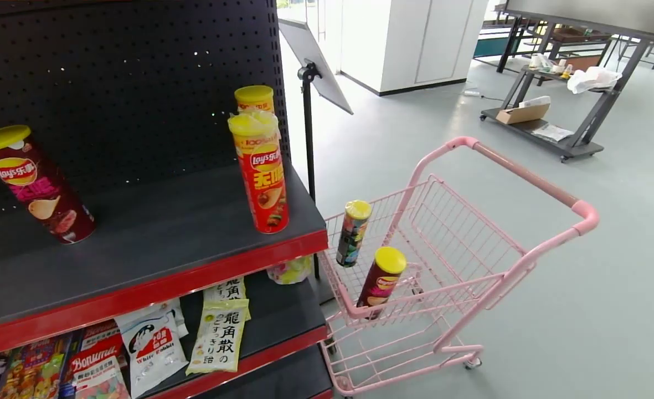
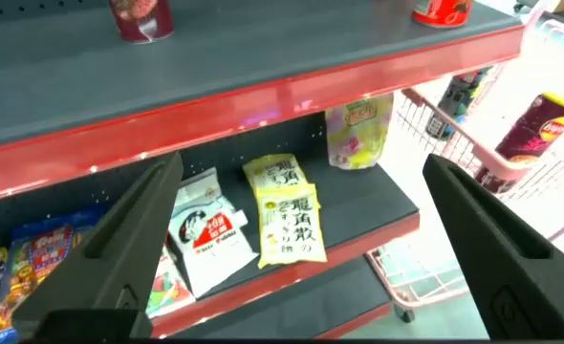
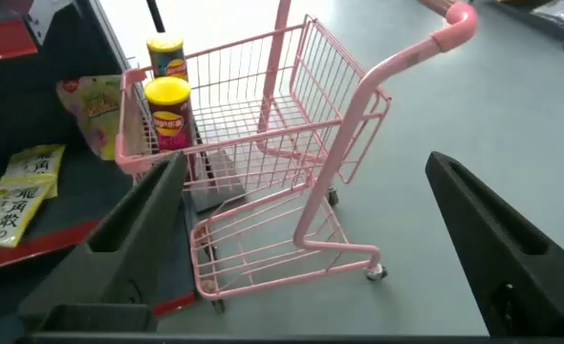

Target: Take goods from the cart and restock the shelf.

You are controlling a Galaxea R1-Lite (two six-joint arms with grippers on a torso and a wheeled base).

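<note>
A pink wire cart (image 1: 526, 260) (image 3: 358, 96) stands to the right of the black shelf (image 1: 155, 244). Two yellow-lidded chip cans lean in its basket: a dark maroon one (image 1: 381, 282) (image 3: 170, 117) (image 2: 540, 129) in front and a multicoloured one (image 1: 352, 233) (image 3: 166, 59) behind it. On the top shelf board stand a maroon can (image 1: 36, 185) at the left and a red can (image 1: 261, 174) near the right end, with another red can (image 1: 255, 100) behind it. My left gripper (image 2: 301, 239) is open, in front of the lower shelf. My right gripper (image 3: 306, 239) is open above the floor beside the cart.
Snack bags lie on the lower shelf: a yellow-green one (image 1: 219, 335) (image 2: 290, 222), a white one (image 1: 152, 346) (image 2: 204, 234), several colourful packs (image 1: 39, 368) at the left. A pale bag (image 1: 289, 270) (image 2: 358, 134) stands at the shelf end. A black stand (image 1: 309, 144) rises behind the cart. Open grey floor (image 1: 581, 310) lies right.
</note>
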